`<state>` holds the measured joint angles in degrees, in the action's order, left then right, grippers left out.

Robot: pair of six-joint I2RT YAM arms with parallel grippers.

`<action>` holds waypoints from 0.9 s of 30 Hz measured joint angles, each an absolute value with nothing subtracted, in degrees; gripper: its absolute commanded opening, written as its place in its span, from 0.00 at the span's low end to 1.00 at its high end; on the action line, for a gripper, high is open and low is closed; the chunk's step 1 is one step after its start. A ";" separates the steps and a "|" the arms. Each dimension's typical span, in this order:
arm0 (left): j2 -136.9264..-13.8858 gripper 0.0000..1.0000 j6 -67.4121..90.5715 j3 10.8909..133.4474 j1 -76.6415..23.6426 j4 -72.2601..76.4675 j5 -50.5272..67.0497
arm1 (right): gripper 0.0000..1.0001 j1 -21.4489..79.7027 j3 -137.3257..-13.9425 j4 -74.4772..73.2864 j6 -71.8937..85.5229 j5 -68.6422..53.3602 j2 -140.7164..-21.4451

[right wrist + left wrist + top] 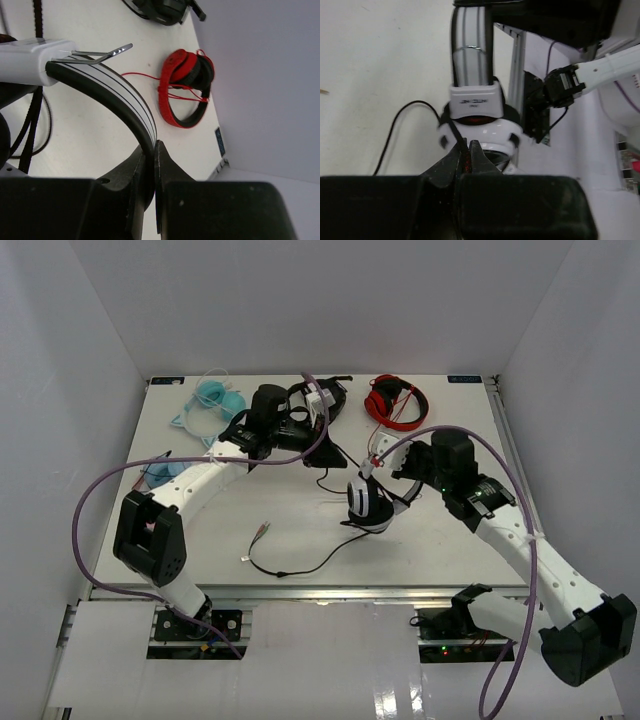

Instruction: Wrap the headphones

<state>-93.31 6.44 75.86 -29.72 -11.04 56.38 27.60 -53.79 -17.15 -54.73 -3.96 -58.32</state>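
The white headphones are held up in the air over mid-table, one round cup low and the headband arching up to the right. My right gripper is shut on the headband; in the right wrist view the striped band runs down between the jaws. My left gripper is just up and left of the cup and is shut on the thin black cable close to the white cup. The rest of the cable lies loose on the table toward the front, ending in a plug.
A black pair, a red-and-black pair with its red cord, and a teal pair lie along the back of the table. Another blue item sits at the left edge. White walls enclose three sides.
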 measured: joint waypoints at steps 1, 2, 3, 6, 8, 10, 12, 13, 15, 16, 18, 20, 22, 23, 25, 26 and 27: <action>-93.68 0.05 8.51 76.81 -29.74 -11.90 57.01 | 0.08 29.02 -53.33 -14.92 -54.32 -0.55 -59.34; -93.99 0.05 10.48 77.57 -29.74 -12.52 57.54 | 0.08 30.23 -53.05 -12.61 -54.06 2.72 -60.33; -94.23 0.06 12.36 78.29 -29.74 -13.05 58.01 | 0.08 31.09 -52.87 -10.53 -53.89 5.45 -61.17; -94.43 0.13 17.84 78.99 -29.72 -13.66 59.58 | 0.08 32.62 -52.58 -3.09 -52.23 13.26 -63.45; -94.43 0.21 21.33 79.12 -30.06 -13.73 60.30 | 0.08 33.05 -52.77 0.42 -50.07 17.30 -65.13; -94.43 0.32 24.20 79.13 -30.76 -13.55 60.59 | 0.08 33.34 -53.78 2.11 -47.01 20.68 -67.33; -94.43 0.38 27.25 78.96 -31.99 -12.15 60.85 | 0.08 33.39 -55.57 2.22 -43.95 23.76 -70.06; -94.43 0.41 28.70 78.63 -32.79 -10.93 60.90 | 0.08 33.29 -56.57 1.85 -42.33 25.18 -71.47; -94.41 0.46 31.64 77.48 -34.59 -7.84 60.76 | 0.08 32.96 -58.78 0.26 -38.64 27.61 -74.16; -94.41 0.48 32.98 76.73 -35.46 -6.50 60.48 | 0.08 32.72 -60.16 -0.98 -36.45 28.26 -75.38; -94.41 0.51 34.45 75.30 -37.05 -4.46 59.21 | 0.08 31.90 -63.26 -3.68 -31.72 28.70 -77.44; -94.41 0.54 34.98 74.28 -38.61 -2.95 57.02 | 0.08 30.89 -66.42 -6.70 -26.76 28.12 -78.49; -94.39 0.54 34.75 73.58 -40.03 -0.96 54.46 | 0.08 29.46 -68.86 -8.92 -21.01 26.57 -78.59; -94.39 0.55 34.50 73.31 -40.54 -0.08 53.28 | 0.08 28.89 -69.68 -9.34 -18.93 25.88 -78.59; -94.33 0.55 33.66 72.64 -41.73 1.70 50.71 | 0.08 27.67 -71.15 -10.08 -14.90 24.40 -78.56; -94.07 0.56 32.52 71.84 -42.65 2.66 48.70 | 0.08 26.75 -71.79 -10.75 -12.60 22.95 -78.52; -93.62 0.57 31.56 70.79 -43.37 3.50 46.37 | 0.08 25.95 -72.38 -11.42 -10.51 21.21 -78.52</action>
